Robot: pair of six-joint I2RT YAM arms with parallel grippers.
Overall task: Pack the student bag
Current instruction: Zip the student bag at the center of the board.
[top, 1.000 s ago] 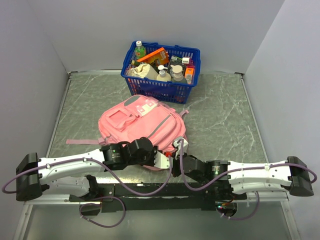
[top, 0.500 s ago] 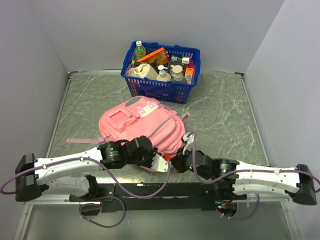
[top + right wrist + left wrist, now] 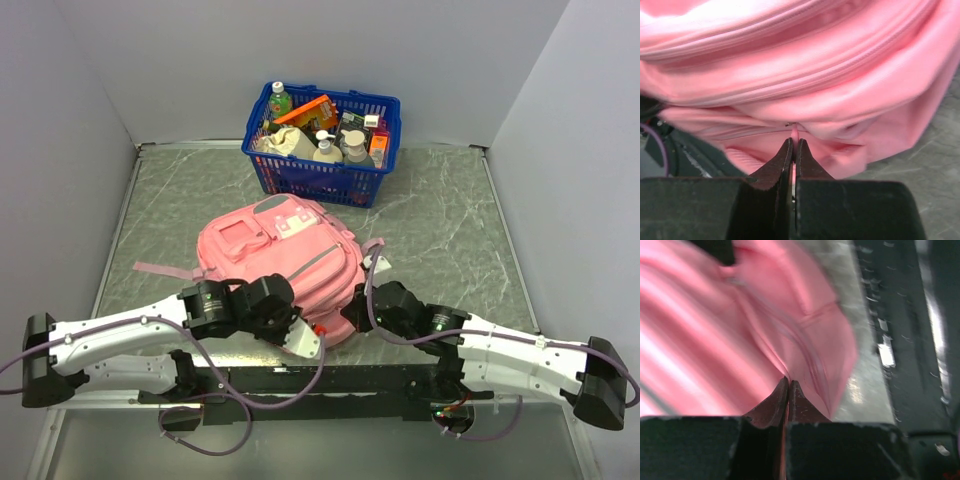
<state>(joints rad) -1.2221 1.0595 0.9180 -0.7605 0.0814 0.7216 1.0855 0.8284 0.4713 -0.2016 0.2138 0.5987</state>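
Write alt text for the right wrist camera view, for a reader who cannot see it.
Two dark jaws, seen from just behind, are pinched shut on a thin pink strip at the lower edge of the student bag, whose soft pink fabric and zip seams fill most of the frame. Grey marbled table shows at lower right.

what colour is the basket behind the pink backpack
Blue: the basket has blue mesh walls and a blue rim. The top external view shows it best.

overhead: bright, even, diffuse light; sharp; only soft, faint shadows.
left wrist: student bag (image 3: 715, 330) smeared by motion blur; white glare on the dark rail (image 3: 902, 310).
right wrist: well lit, crisp stitching; near foreground dark.
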